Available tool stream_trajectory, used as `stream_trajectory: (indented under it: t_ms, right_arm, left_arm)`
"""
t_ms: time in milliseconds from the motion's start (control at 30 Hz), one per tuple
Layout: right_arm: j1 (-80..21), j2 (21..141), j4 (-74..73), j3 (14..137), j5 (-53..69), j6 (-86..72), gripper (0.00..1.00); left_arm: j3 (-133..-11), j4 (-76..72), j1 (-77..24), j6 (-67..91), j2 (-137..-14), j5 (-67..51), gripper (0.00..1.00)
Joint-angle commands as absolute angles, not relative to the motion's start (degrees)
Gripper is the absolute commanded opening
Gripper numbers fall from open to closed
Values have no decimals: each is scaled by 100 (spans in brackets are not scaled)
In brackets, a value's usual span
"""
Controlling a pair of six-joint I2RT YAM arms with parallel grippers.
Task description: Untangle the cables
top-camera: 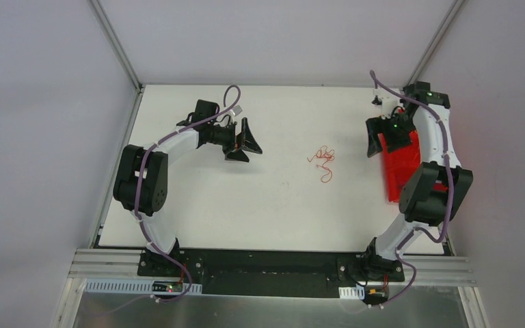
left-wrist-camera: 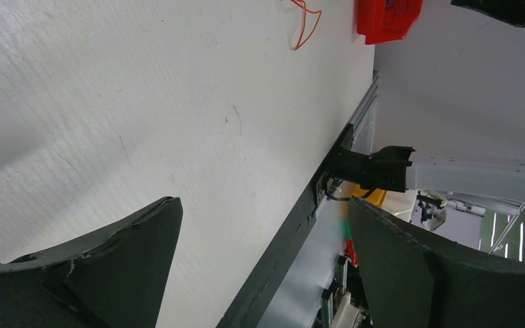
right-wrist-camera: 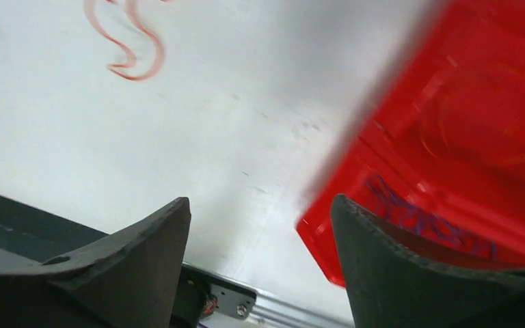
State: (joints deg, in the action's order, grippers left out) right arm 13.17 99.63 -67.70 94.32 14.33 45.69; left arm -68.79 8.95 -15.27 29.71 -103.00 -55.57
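Right at my left wrist, my left gripper (left-wrist-camera: pixel 263 203) hangs over the table (top-camera: pixel 246 212) with its 2 fingers spread wide and nothing between them. My right gripper (right-wrist-camera: pixel 260 200) is spread and empty too. It sits above the edge of the red bin (top-camera: pixel 396 179) at the right side of the table, with 1 finger over the white top and the other over the bin.

Down in that bin I see a blue-purple cable (right-wrist-camera: pixel 410 212) lying apart from the rest; the bin's inside is otherwise too blurred for me to read. I judge that part done: at least 1 strand is free and set aside.

Farther out, between my 2 grippers and well apart from both, the red-orange tangle (top-camera: pixel 323 162) lies on the bare top, looping over itself. That is what is left, and I cannot tell how many strands it holds. No black cable shows anywhere.

The tabletop is matte white, flat and faintly scuffed. Beyond it, plain pale walls (top-camera: pixel 280 41) close off 3 sides, with aluminium rails (top-camera: pixel 113 37) running up the far corners.
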Motion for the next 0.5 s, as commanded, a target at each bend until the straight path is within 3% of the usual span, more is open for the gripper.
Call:
stream_trajectory:
  t_ms: [0,233,467]
  right_arm:
    - [413,10178,-6565,9621,2423,4002,81]
    - [-913,10443,-5053,8710,1299,5105,93]
    - [-1365,10976,-4060,8444,640,5302,99]
  left_arm:
    - [-6816,758,-1462,3041,-10195,-5778,95]
    - [-6796,759,-1451,3050,-10134,-5756,95]
    - [-6797,765,-1437,3092,-10160,-5781,95]
